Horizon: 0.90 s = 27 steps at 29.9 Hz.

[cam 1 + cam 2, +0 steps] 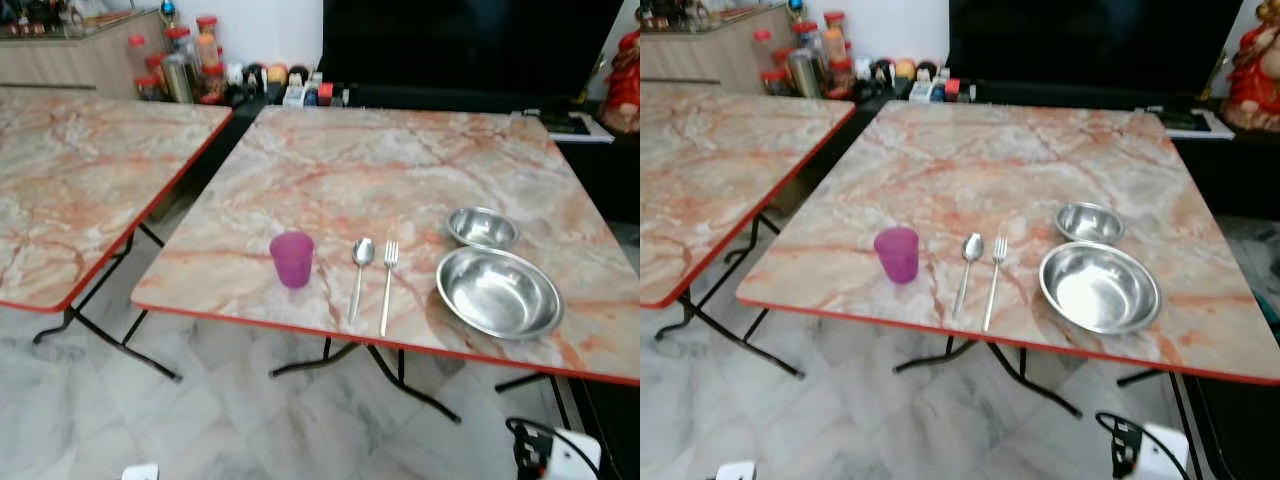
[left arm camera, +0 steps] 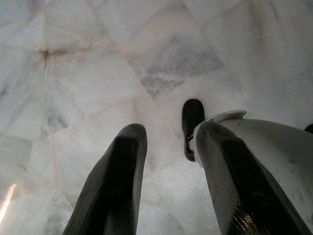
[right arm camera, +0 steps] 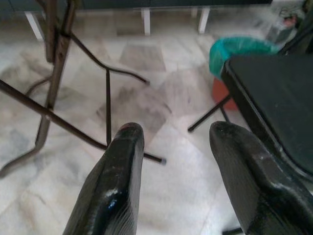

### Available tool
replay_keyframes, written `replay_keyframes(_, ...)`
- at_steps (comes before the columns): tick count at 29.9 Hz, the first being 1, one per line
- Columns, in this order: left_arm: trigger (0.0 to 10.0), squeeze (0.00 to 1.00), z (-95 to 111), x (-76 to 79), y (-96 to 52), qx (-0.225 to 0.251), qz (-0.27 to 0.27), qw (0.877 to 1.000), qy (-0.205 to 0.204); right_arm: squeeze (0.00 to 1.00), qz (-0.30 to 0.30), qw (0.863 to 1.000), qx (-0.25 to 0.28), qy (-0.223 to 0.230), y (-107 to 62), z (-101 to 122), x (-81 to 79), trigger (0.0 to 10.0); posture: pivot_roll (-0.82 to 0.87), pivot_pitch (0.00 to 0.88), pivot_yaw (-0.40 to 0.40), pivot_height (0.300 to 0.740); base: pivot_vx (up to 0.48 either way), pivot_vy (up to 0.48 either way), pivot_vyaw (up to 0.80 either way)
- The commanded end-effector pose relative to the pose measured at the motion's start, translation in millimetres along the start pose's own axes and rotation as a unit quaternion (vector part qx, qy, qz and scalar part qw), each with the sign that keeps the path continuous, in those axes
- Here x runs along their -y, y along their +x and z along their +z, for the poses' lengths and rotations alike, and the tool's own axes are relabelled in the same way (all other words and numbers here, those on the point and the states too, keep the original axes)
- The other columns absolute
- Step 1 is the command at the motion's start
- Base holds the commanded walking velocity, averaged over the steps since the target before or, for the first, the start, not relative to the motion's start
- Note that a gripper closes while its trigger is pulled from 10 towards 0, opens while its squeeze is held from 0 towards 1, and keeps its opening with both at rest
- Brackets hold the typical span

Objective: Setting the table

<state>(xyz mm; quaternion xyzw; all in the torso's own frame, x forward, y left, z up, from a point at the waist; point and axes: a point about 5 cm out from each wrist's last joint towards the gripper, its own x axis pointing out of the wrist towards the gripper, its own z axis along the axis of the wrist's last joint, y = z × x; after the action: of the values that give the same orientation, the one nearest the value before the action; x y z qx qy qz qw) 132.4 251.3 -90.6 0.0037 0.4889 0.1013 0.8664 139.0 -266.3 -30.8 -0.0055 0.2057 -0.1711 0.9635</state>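
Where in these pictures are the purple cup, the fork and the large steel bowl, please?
purple cup (image 1: 292, 259): left eye view, middle of its side wall.
fork (image 1: 387, 290): left eye view, midway along its handle.
large steel bowl (image 1: 497, 291): left eye view, bare inside of its basin.

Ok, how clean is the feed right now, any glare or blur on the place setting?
Left eye view: slightly soft, window glare in the large bowl and small bowl; cup, spoon and fork readable. Right wrist view: floor and table legs blurred behind the fingers.
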Motion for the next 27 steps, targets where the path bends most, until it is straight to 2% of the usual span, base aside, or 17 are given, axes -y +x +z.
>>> replay_keyframes(1,10.0,0.0,-1,-0.8,-0.1,-0.007,-0.004,1.0,0.01,0.0,0.005,1.0,0.017,0.008,2.4,10,-2.9,10.0,-0.09,0.0,0.024,0.732,0.0,0.0,0.0)
replay_keyframes(2,10.0,0.0,-1,-0.9,-0.2,-0.008,-0.005,1.0,0.01,0.0,0.009,0.999,0.037,0.011,-9.3,19,-4.9,10.0,-0.1,0.0,0.024,0.732,0.0,0.0,0.0)
replay_keyframes(5,10.0,0.0,-2,-0.7,-0.2,-0.009,-0.006,1.0,0.012,0.0,0.015,0.998,0.06,0.009,-20.3,37,-8.5,10.0,-0.11,0.0,0.025,0.732,0.0,0.0,0.0)
replay_keyframes(8,10.0,0.0,-1,-0.5,0.0,-0.008,-0.006,1.0,0.012,0.0,0.011,0.996,0.086,0.014,-18.6,57,-8.6,10.0,-0.11,0.0,0.024,0.732,0.0,0.0,0.0)
replay_keyframes(9,10.0,0.0,0,-0.3,0.1,-0.007,-0.006,1.0,0.012,0.0,0.005,0.994,0.104,0.018,-13.1,72,-8.0,10.0,-0.11,0.0,0.025,0.732,0.0,0.0,0.0)
replay_keyframes(10,10.0,0.0,0,-0.2,0.2,-0.007,-0.006,1.0,0.012,0.0,0.004,0.994,0.109,0.02,-11.5,77,-7.9,10.0,-0.11,0.0,0.025,0.732,0.0,0.0,0.0)
replay_keyframes(12,10.0,0.0,0,0.4,0.2,-0.006,-0.007,1.0,0.011,0.0,0.003,0.988,0.152,0.023,14.2,123,-10.8,10.0,-0.12,0.0,0.024,0.732,0.0,0.0,0.0)
replay_keyframes(13,10.0,0.0,0,0.4,0.2,-0.006,-0.007,1.0,0.011,0.0,0.003,0.988,0.152,0.023,14.2,123,-10.8,10.0,-0.12,0.0,0.024,0.732,0.0,0.0,0.0)
replay_keyframes(14,10.0,0.0,0,0.9,0.3,-0.005,-0.007,1.0,0.01,0.0,0.002,0.985,0.168,0.023,23.3,141,-11.2,10.0,-0.11,0.0,0.018,0.732,0.0,0.0,0.0)
replay_keyframes(17,10.0,0.0,0,1.4,0.3,-0.004,-0.006,1.0,0.005,0.0,0.002,0.982,0.188,0.032,34.5,171,-13.4,10.0,-0.11,0.0,0.022,0.732,0.0,0.0,0.0)
replay_keyframes(18,10.0,0.0,0,1.7,0.3,-0.004,-0.007,1.0,0.005,0.0,0.005,0.98,0.198,0.032,45.6,193,-16.4,10.0,-0.12,0.0,0.023,0.732,0.0,0.0,0.0)
replay_keyframes(20,10.0,0.0,0,1.9,0.3,-0.004,-0.007,1.0,0.004,0.0,0.005,0.98,0.195,0.028,59.2,213,-20.1,10.0,-0.11,0.0,0.022,0.732,0.0,0.0,0.0)
replay_keyframes(21,10.0,0.0,0,2.0,0.3,-0.004,-0.006,1.0,0.003,0.0,0.008,0.981,0.191,0.024,72.1,233,-24.8,10.0,-0.11,0.0,0.023,0.732,0.0,0.0,0.0)
replay_keyframes(22,10.0,0.0,0,2.0,0.3,-0.004,-0.006,1.0,0.003,0.0,0.008,0.981,0.191,0.024,72.1,233,-24.8,10.0,-0.11,0.0,0.023,0.732,0.0,0.0,0.0)
replay_keyframes(25,10.0,0.0,0,2.1,0.3,-0.003,-0.005,1.0,0.0,0.0,0.011,0.982,0.185,0.025,87.3,261,-30.6,10.0,-0.1,0.0,0.021,0.732,0.0,0.0,0.0)
replay_keyframes(26,10.0,0.0,0,2.0,0.3,-0.003,-0.004,1.0,0.0,0.0,0.01,0.982,0.183,0.034,94.7,279,-33.3,10.0,-0.09,0.0,0.021,0.732,0.0,0.0,0.0)
replay_keyframes(27,10.0,0.0,0,2.0,0.3,-0.003,-0.004,1.0,0.0,0.0,0.01,0.982,0.182,0.04,96.3,285,-34.1,10.0,-0.09,0.0,0.021,0.732,0.0,0.0,0.0)
